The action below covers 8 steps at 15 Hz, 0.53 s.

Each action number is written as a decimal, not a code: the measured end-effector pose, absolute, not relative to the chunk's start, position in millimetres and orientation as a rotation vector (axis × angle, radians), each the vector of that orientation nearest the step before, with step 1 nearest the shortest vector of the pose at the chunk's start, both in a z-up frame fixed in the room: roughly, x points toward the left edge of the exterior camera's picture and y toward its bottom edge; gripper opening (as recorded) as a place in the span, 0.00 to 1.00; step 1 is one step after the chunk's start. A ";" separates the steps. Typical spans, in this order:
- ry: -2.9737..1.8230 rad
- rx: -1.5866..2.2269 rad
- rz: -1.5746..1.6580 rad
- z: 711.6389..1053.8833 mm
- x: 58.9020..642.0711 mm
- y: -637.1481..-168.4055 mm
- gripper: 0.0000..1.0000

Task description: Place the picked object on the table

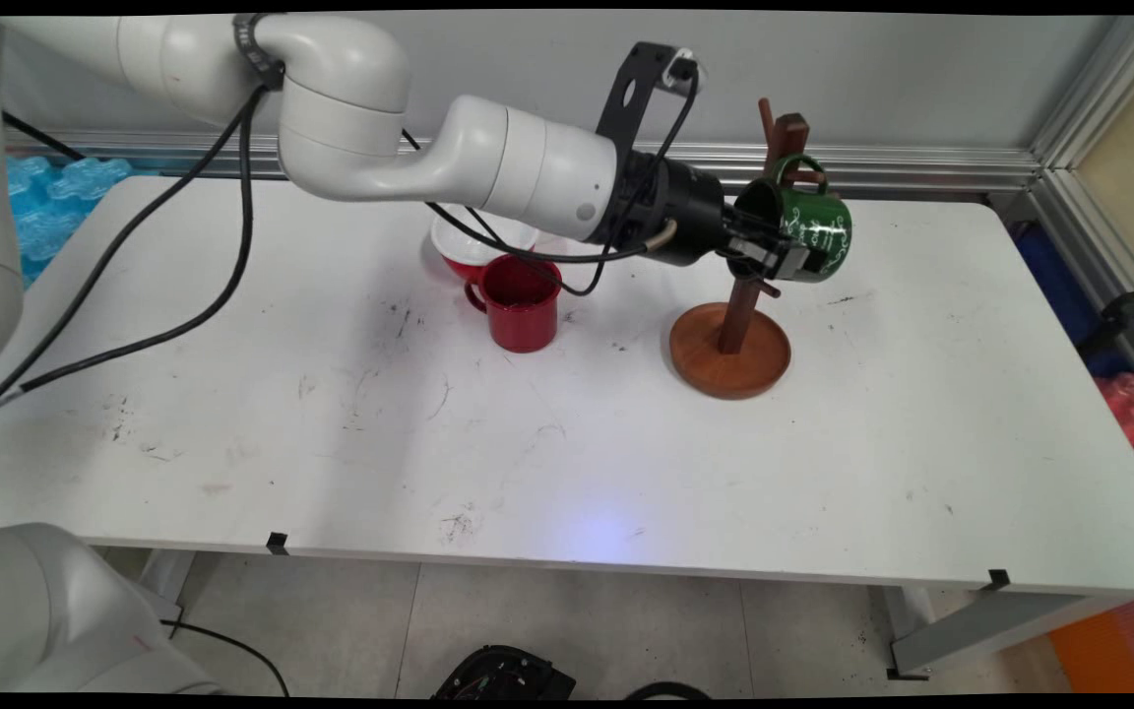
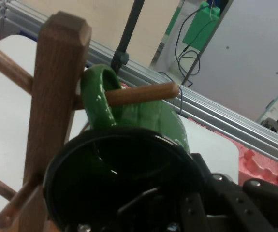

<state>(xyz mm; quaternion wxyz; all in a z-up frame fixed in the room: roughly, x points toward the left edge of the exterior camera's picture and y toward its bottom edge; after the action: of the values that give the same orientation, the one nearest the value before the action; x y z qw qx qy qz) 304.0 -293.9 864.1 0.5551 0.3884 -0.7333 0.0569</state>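
Across the white table (image 1: pixel 626 463), which is scuffed with dark marks, my arm reaches from the left toward the far right part of the tabletop. Near the far edge, right of centre, stands a wooden mug tree (image 1: pixel 736 325) with a round base, an upright post and pegs sticking out of it. At the height of its upper pegs I hold a green mug (image 1: pixel 818 236) tipped on its side, its dark mouth facing back along my arm. My gripper (image 1: pixel 769 254) is pinching the mug's rim, one finger inside the mouth and one outside against the wall. In the hand view the mug's handle (image 2: pixel 97 99) is looped around a peg (image 2: pixel 141 94) of the tree, right beside the post (image 2: pixel 51 121).

Left of the tree, near the middle of the far edge, a red mug (image 1: pixel 525 305) stands upright with its handle pointing left. Just behind it, touching or nearly so, sits a red bowl (image 1: pixel 473 246) with a white inside, partly hidden by my wrist and cables.
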 end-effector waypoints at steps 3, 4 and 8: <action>-1.729 0.920 0.136 868.0 305.4 -294.5 0.00; -1.728 0.920 0.136 869.6 306.0 -294.5 0.00; -1.727 0.924 0.134 874.3 308.3 -293.6 0.00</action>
<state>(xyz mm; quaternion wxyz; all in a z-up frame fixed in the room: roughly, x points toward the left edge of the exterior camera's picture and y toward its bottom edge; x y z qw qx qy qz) 308.3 -293.6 874.3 0.5558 0.3914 -0.7312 0.0568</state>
